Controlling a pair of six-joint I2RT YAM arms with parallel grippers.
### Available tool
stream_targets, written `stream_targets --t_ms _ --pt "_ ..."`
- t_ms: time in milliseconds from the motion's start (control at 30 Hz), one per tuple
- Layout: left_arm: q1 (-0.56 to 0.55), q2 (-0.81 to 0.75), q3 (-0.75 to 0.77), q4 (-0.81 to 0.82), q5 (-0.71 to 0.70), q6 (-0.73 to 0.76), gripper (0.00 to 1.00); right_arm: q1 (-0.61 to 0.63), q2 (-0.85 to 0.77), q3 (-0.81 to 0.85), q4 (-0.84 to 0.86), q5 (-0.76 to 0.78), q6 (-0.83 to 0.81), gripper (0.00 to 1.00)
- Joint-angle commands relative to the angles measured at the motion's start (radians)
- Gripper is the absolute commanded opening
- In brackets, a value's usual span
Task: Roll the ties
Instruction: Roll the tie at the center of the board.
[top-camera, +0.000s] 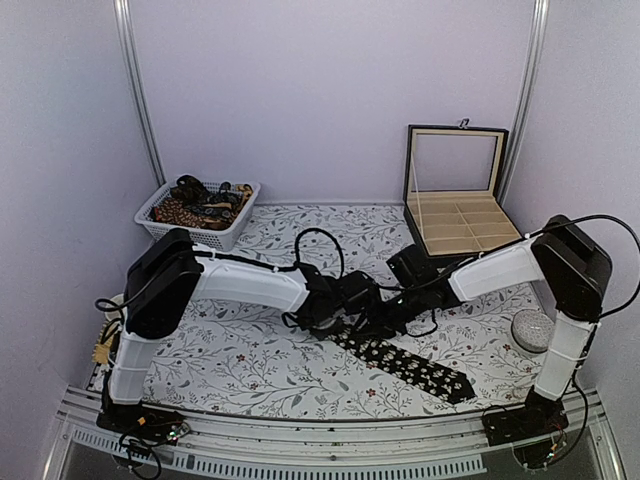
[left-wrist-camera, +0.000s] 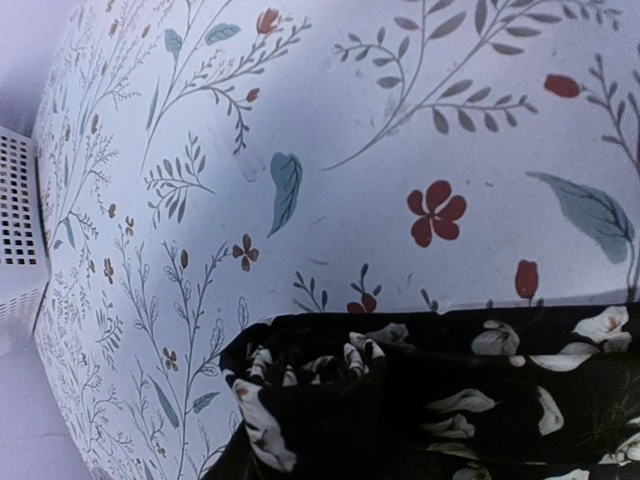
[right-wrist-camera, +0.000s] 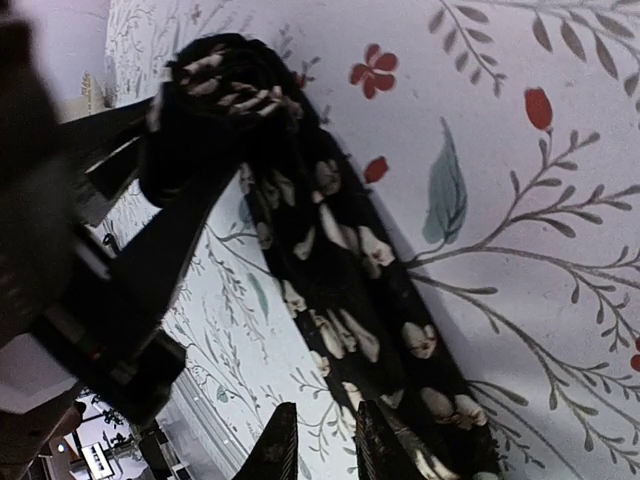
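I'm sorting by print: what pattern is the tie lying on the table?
Black with small white flowers; the tie shows best in the right wrist view.

The top external view looks down from above and behind the arm bases at the bottom of the frame, taking in the whole table (top-camera: 250, 360). Both wrist views sit close over its surface. All three share the black tie (top-camera: 410, 362) (left-wrist-camera: 450, 400) (right-wrist-camera: 350, 300) at mid-table.

Here's a robot test booth: plain white walls (top-camera: 330, 100), aluminium mounting rail (top-camera: 330, 445), floral-clothed table (top-camera: 240, 360) between.
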Motion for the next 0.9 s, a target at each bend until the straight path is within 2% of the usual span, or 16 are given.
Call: stream_targets --t_ms 0,300,400,567,867 --pt "-0.047 0.050 0.018 -0.095 -0.020 0.006 0.24 0.004 0.102 -0.017 0.020 0.006 0.002 0.20" --pt "-0.124 0.154 0.075 -0.204 -0.187 0.058 0.20 -0.020 0.177 -0.019 0.065 -0.031 0.030 0.19" --pt "-0.129 0.165 0.069 -0.215 -0.189 0.045 0.21 -0.047 0.172 -0.029 0.082 -0.046 0.045 0.18" --pt "-0.128 0.170 0.062 -0.205 -0.177 0.025 0.29 -0.062 0.129 -0.037 0.081 -0.064 0.058 0.17" --pt "-0.122 0.178 0.039 -0.178 -0.167 0.033 0.31 -0.099 0.088 -0.081 0.092 -0.078 0.067 0.17"
